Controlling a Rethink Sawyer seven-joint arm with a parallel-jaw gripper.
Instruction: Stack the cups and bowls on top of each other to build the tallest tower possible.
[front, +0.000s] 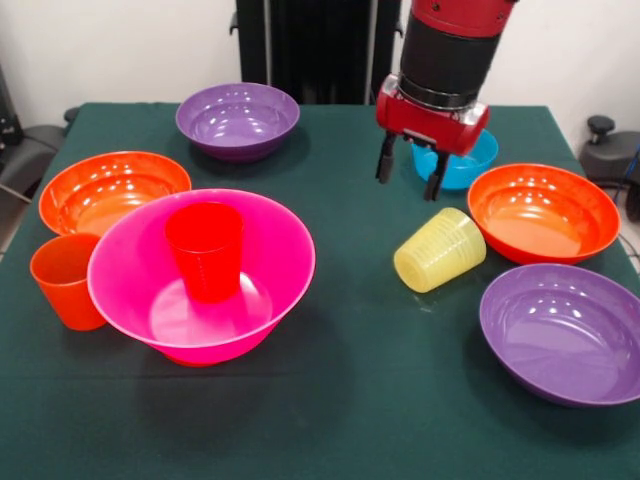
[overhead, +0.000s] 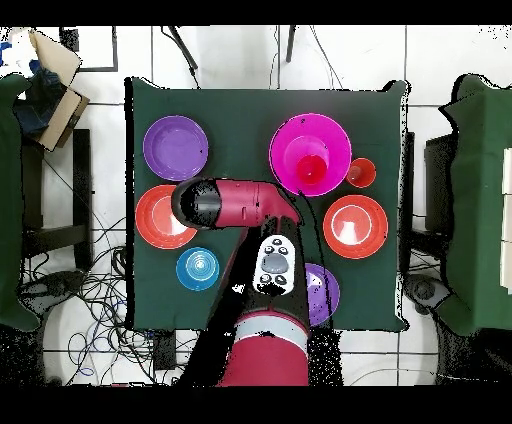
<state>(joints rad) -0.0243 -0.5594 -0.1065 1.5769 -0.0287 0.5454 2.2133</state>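
The big pink bowl (front: 275, 240) stands front left with the red cup (front: 205, 250) upright inside it. The orange cup (front: 65, 280) stands against its left side. The yellow cup (front: 440, 250) lies on its side in the middle right. My gripper (front: 411, 172) hangs open and empty just above and behind the yellow cup, in front of the small blue bowl (front: 470, 160). Two wide orange bowls (front: 113, 190) (front: 543, 212) and two purple bowls (front: 237, 120) (front: 565, 330) sit apart on the table. The small orange bowl is out of view. In the overhead view my arm (overhead: 225, 203) hides the gripper and the yellow cup.
The green cloth table (front: 350, 400) carries everything. Other green-covered tables stand beside it on both sides in the overhead view (overhead: 40, 200). Cables lie on the floor near my base (overhead: 90, 310).
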